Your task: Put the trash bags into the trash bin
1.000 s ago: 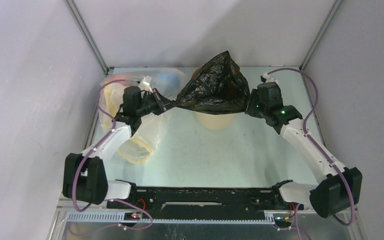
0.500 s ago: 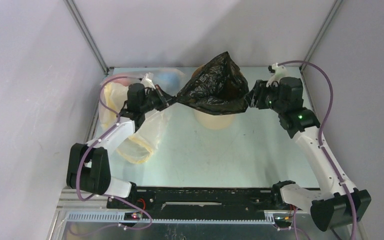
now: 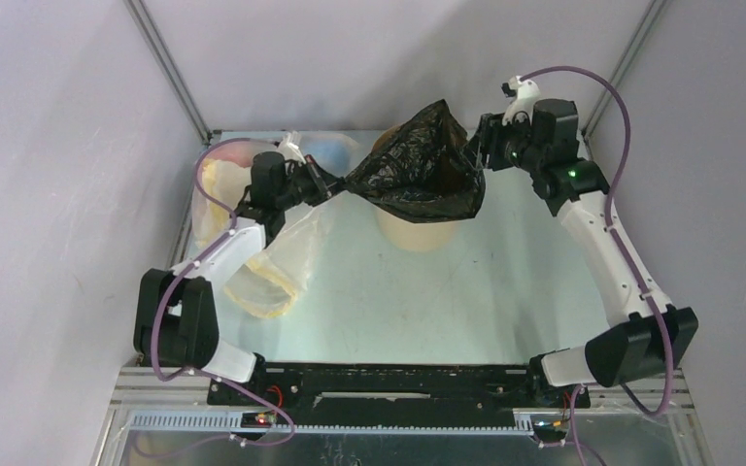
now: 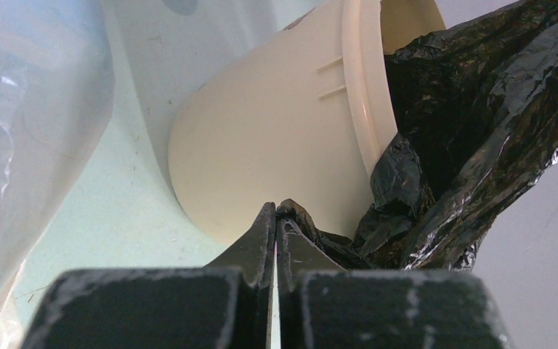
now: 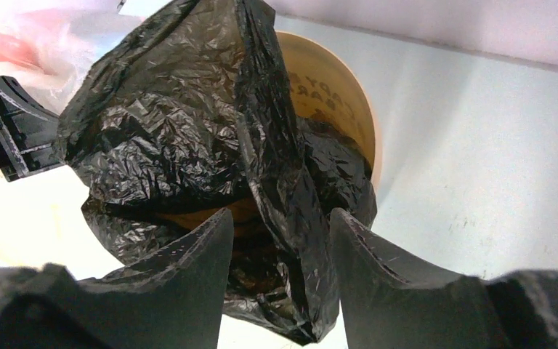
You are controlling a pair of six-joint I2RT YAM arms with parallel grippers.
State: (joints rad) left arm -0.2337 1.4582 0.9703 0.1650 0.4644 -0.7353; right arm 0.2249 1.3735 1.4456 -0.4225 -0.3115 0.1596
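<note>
The left end effector (image 4: 277, 212) pinches a corner of the black trash bag (image 3: 413, 170) over the tan bin (image 3: 418, 234). The right end effector (image 5: 280, 222) is spread around a fold.

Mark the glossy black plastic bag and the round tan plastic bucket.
Glossy black plastic bag (image 3: 418, 175): top external view, crinkled middle.
Round tan plastic bucket (image 4: 261, 145): left wrist view, smooth outer wall.

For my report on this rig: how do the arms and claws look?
The left arm and the right arm have white tapered links between bulky black joint housings. A thin purple cable loops along each. A small green light glows on the right arm. The left claw and the right claw each have two black fingers, scuffed pale at the edges.
</note>
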